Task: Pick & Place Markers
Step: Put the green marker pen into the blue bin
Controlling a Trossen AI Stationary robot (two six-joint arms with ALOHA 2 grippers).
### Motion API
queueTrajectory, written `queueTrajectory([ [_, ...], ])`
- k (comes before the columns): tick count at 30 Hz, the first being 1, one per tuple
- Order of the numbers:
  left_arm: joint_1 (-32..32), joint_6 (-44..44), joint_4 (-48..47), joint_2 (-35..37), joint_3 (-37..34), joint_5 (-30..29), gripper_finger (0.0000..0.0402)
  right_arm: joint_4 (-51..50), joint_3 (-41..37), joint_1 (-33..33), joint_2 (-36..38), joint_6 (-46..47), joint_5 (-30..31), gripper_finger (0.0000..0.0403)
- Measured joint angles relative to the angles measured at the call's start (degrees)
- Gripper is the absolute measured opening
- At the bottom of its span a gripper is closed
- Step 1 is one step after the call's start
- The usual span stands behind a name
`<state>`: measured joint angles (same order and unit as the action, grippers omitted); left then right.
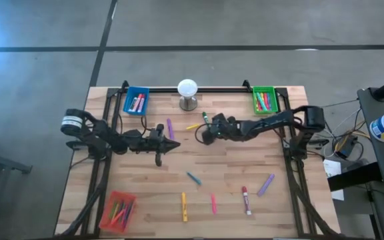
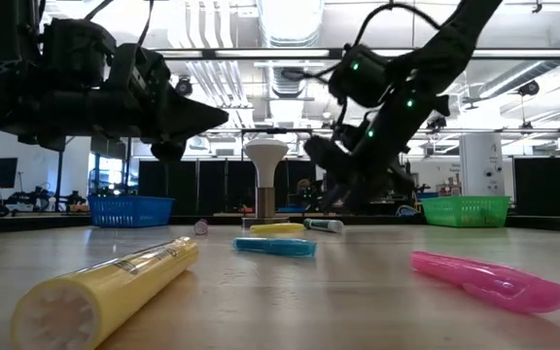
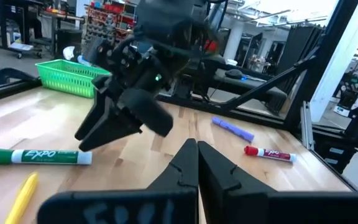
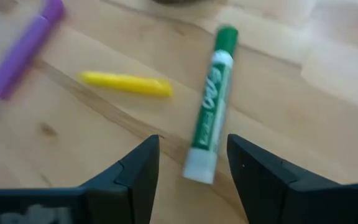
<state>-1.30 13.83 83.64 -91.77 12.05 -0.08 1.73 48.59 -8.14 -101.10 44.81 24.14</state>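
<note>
My left arm reaches in from the left edge of the high view toward the middle of the frame, roughly level, its left gripper (image 1: 161, 148) pointing right with the fingers (image 3: 194, 163) pressed together. My right arm comes in from the right edge, elbow near the upper right, forearm running left and tipped downward. The right gripper (image 1: 207, 135) sits just right of centre, its fingers (image 4: 143, 163) spread apart; how close the tips are to the surface I can't quite judge.
</note>
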Motion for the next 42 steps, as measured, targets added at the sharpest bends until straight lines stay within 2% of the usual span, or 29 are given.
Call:
queueTrajectory([
  [3,0.00,0.21,0.04,0.00,0.00,0.00,0.0000,-3.38,1.27,-0.20,-1.96,0.24,-0.02,0.0171],
  [13,0.00,2.17,0.15,0.04,-0.01,0.00,0.0000,-5.04,3.53,-0.16,-5.75,0.22,-0.17,0.0119],
  [19,-0.50,4.23,-0.07,0.04,-0.85,0.02,0.0000,-12.75,4.40,0.19,-1.41,-2.02,-1.27,0.0067],
  [23,-0.97,4.44,-0.11,0.04,-1.94,0.19,0.0000,-17.75,5.61,2.39,3.36,-3.55,-0.60,0.0066],
  [26,-1.41,6.97,0.63,0.04,-1.92,0.53,0.0000,-8.06,4.45,5.46,6.48,-7.93,1.09,0.0068],
  [28,-1.66,8.56,2.43,0.04,-1.92,1.65,0.0000,3.96,2.39,7.34,7.13,-11.98,0.76,0.0070],
  [31,-1.79,9.22,4.42,0.09,-1.94,8.76,0.0000,26.13,-1.77,9.54,6.05,-17.86,-1.81,0.0070],
  [34,-1.77,9.40,5.46,0.52,-1.61,9.76,0.0000,44.02,-4.71,10.44,3.89,-22.19,-5.48,0.0070],
  [38,-1.86,9.90,5.40,1.27,-0.18,7.76,0.0000,56.35,-5.39,10.40,0.68,-26.58,-13.17,0.0070],
  [42,-1.93,11.78,5.40,2.34,3.11,7.52,0.0000,61.02,-5.11,10.29,-0.69,-29.64,-18.36,0.0070],
])
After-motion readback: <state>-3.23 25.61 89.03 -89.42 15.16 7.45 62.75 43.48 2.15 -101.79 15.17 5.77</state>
